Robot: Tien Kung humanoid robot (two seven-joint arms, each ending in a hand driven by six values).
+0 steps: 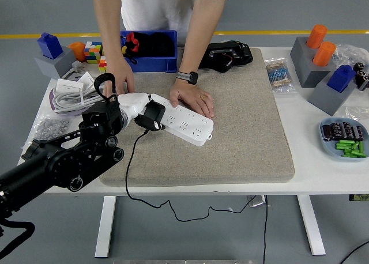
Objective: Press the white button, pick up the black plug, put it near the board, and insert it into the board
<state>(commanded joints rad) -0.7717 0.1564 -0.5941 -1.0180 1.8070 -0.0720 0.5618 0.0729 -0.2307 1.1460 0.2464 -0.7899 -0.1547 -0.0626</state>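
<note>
The white power strip (185, 122) lies slantwise on the grey felt mat (248, 131). The black plug (153, 115) sits on the strip's left end, and its black cable (128, 166) runs down over the table's near edge. My left hand (124, 109) comes in from the lower left and is right beside the plug, on its left. It grips the plug. A person's hand (194, 98) presses on the strip's far side. The person's other hand (121, 78) rests just behind my hand. My right arm is out of view.
A coiled white cable and adapter (72, 92) lie left of the mat. A blue bin (149, 48) and a black device (226, 55) stand at the back. Grey blocks with orange and blue pegs (323, 62) and a dish of small parts (344, 138) are on the right.
</note>
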